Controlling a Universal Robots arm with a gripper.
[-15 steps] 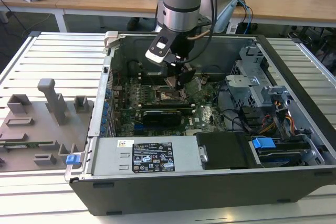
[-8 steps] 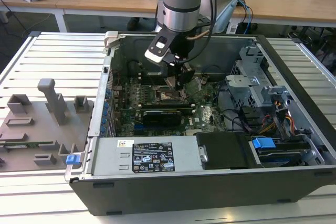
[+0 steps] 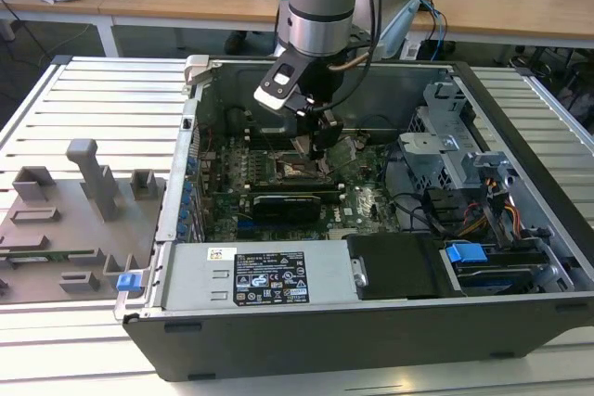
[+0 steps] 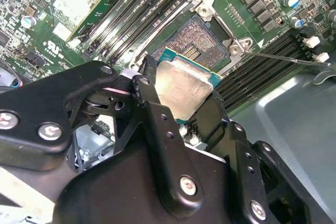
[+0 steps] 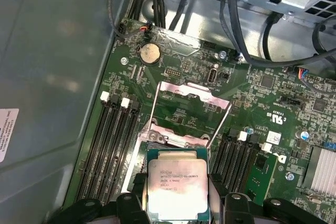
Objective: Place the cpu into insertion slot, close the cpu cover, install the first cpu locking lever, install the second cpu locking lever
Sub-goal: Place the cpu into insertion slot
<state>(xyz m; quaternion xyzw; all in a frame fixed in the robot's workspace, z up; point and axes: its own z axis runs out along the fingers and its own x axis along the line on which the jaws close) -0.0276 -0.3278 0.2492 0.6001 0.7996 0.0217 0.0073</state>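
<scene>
My gripper is shut on the cpu, a flat square chip with a dull silver top, gripped by two opposite edges. The chip hangs slightly tilted just above the insertion slot, whose greyish pin field is bare. In the first wrist view the cpu sits between the black fingers, and the silver cpu cover stands swung open beyond it. A thin locking lever sticks out beside the socket. In the exterior view the gripper reaches down into the open computer case over the insertion slot.
Long memory slots flank the socket on both sides. A black graphics card lies in front of it and a power supply nearer still. Cables and a drive cage fill the exterior view's right. A grey fixture plate lies outside the case.
</scene>
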